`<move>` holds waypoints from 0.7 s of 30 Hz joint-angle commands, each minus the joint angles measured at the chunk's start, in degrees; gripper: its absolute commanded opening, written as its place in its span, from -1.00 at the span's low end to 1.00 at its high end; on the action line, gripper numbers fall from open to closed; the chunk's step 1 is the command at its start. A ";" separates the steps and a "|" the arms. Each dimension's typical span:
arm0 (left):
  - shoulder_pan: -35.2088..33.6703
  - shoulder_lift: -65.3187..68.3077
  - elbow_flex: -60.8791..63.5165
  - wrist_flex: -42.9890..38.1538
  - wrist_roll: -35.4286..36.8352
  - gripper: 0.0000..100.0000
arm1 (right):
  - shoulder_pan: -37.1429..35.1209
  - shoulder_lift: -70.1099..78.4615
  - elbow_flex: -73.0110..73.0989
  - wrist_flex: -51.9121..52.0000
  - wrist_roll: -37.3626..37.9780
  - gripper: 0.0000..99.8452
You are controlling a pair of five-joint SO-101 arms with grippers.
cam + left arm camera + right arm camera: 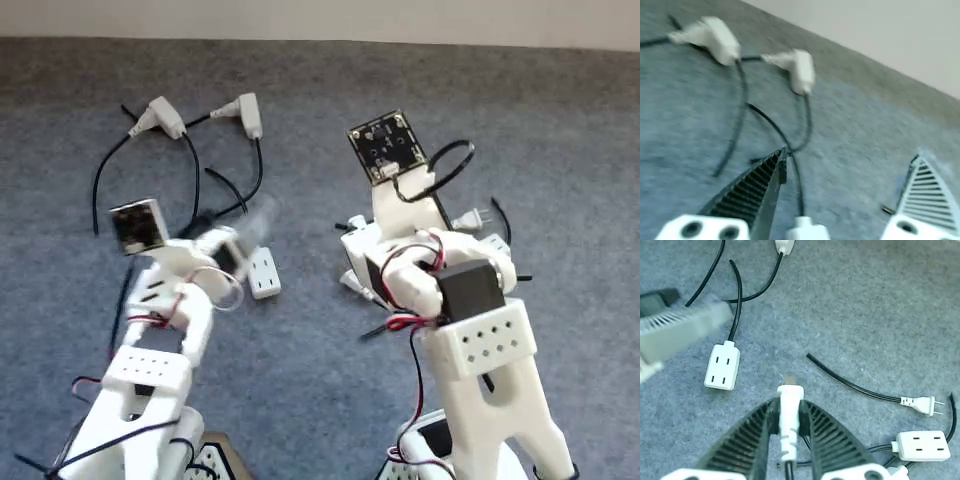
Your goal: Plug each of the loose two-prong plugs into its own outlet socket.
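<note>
Partly, the right arm (pixel 470 330) hides its own pincer in the high view, and a second socket (pixel 497 243) peeks out from behind it at the right. Seen from the wrist, the right gripper (pixel 790 407) is clamped on a white held plug (pixel 789 391) whose prong end is visible beyond the fingertips. To its left, the outlet socket (pixel 722 366) lies flat on the grey carpet (pixel 855 315) with its slots uncovered. A loose plug (pixel 921 404) rests to the right, near the second socket, whose slots are likewise bare. The left gripper (pixel 850 156) is spread wide around nothing. The far plugs (pixel 715 35) lie ahead of it, and a white piece is cut off at the frame edge.
</note>
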 commanded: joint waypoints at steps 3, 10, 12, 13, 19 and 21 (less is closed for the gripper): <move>-8.48 -0.31 -0.84 2.02 -0.09 -0.26 | -0.75 6.29 1.63 -2.68 -4.75 -0.99; -9.63 13.93 -20.88 27.25 -7.74 -0.26 | -0.75 8.40 6.11 -2.77 -4.66 -0.99; -8.57 18.95 -28.62 37.10 -6.51 -0.26 | -0.75 8.40 8.04 -4.53 -4.75 -0.99; -7.69 21.05 -31.96 41.41 -4.40 -0.26 | -0.75 8.40 9.36 -5.93 -4.66 -0.99; -1.10 29.23 -44.35 55.03 9.67 -0.26 | -0.31 8.48 14.99 -11.74 -4.66 -0.99; 2.24 31.43 -45.58 56.62 9.93 -0.26 | 1.01 8.40 14.99 -11.82 -4.66 -0.99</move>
